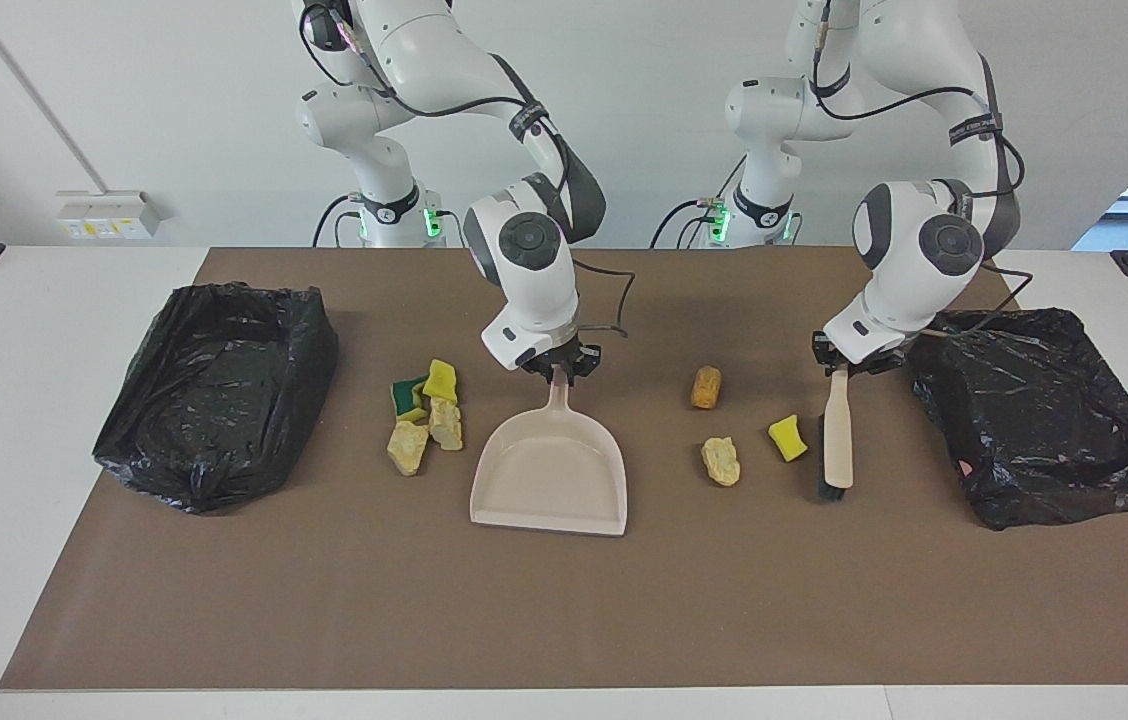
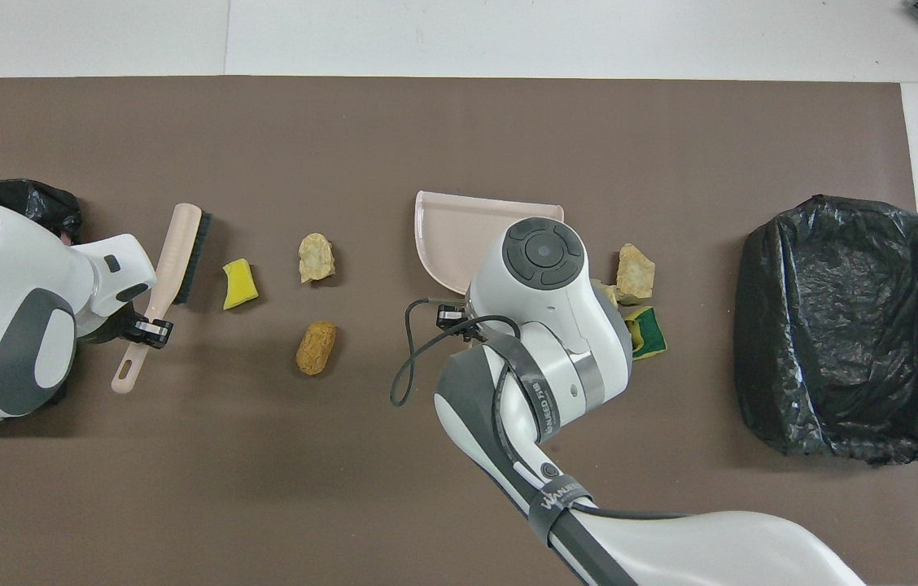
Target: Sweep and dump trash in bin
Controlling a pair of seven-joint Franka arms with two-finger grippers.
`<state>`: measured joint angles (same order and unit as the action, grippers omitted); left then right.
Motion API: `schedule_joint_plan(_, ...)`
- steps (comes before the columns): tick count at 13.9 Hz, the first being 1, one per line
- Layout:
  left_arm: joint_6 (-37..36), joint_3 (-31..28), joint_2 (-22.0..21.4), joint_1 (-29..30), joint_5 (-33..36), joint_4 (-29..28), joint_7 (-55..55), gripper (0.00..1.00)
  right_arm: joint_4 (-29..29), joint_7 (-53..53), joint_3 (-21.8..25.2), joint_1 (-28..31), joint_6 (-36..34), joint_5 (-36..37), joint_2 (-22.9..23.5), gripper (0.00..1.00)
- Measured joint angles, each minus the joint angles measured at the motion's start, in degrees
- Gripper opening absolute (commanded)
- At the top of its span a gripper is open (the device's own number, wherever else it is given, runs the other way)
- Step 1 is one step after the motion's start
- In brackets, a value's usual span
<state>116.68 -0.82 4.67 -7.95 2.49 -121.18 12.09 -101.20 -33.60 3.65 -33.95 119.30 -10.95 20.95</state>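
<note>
My left gripper [image 1: 841,368] [image 2: 146,330] is shut on the handle of the beige brush [image 1: 837,440] [image 2: 174,260], whose bristled head sits low by the mat beside a yellow sponge bit [image 1: 788,437] [image 2: 239,283]. Close by lie a beige foam chunk [image 1: 721,461] [image 2: 316,257] and a brown cork-like lump [image 1: 706,387] [image 2: 316,347]. My right gripper [image 1: 558,372] [image 2: 449,313] is shut on the handle of the beige dustpan [image 1: 549,475] [image 2: 459,232] at mid-table. A cluster of yellow, green and beige trash [image 1: 427,415] [image 2: 634,301] lies beside the pan, toward the right arm's end.
A bin lined with a black bag [image 1: 214,395] [image 2: 845,325] stands at the right arm's end of the brown mat. A second black-lined bin [image 1: 1039,415] [image 2: 11,203] stands at the left arm's end, close to the left gripper.
</note>
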Motion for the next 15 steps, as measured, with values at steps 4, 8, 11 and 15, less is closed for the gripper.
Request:
schedule_joint_plan(4,0.05,3.93,0.01,-0.10,-0.02,-0.63,4.11,0.00,1.72,9.74,0.06,2.58,-5.99,0.85,-4.37,0.00)
schedule_joint_plan(8,-0.50,6.09,-0.01,-0.11,-0.06,-1.15,10.75,0.00,1.98,26.60,0.11,6.16,-18.09,1.06,-12.59,0.00)
schedule_joint_plan(11,-3.66,8.44,-0.50,-0.12,-0.17,-1.25,11.69,0.00,0.98,41.18,0.06,6.93,-22.41,4.95,-15.25,0.00)
schedule_joint_plan(15,-7.46,8.83,-4.21,-0.04,-0.51,-1.20,8.64,0.00,-1.89,64.36,0.08,7.71,-22.20,12.87,-15.30,0.00)
